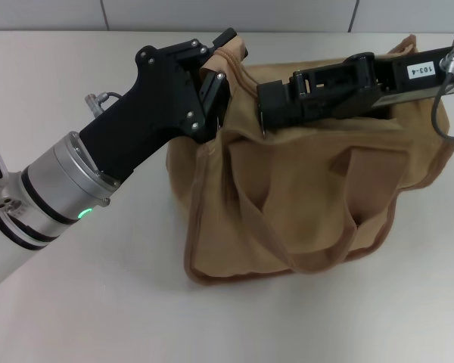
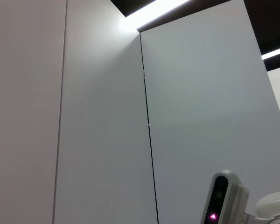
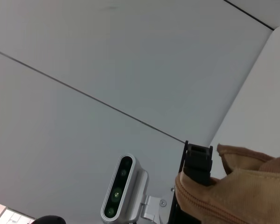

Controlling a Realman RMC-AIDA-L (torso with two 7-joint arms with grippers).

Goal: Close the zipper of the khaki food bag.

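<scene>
- Khaki canvas food bag [image 1: 303, 204], boxy with wide strap handles and darker base trim, sits mid-table on the white tabletop [image 1: 76, 318], just right of centre.
- Black left gripper [image 1: 216, 76] is at the bag's far-left top corner, its fingers clamped on the bunched fabric there.
- Black right gripper [image 1: 268, 102] lies along the bag's top edge, where the tan zipper line [image 3: 214, 207] runs; I cannot tell whether its fingers are apart or together.
</scene>
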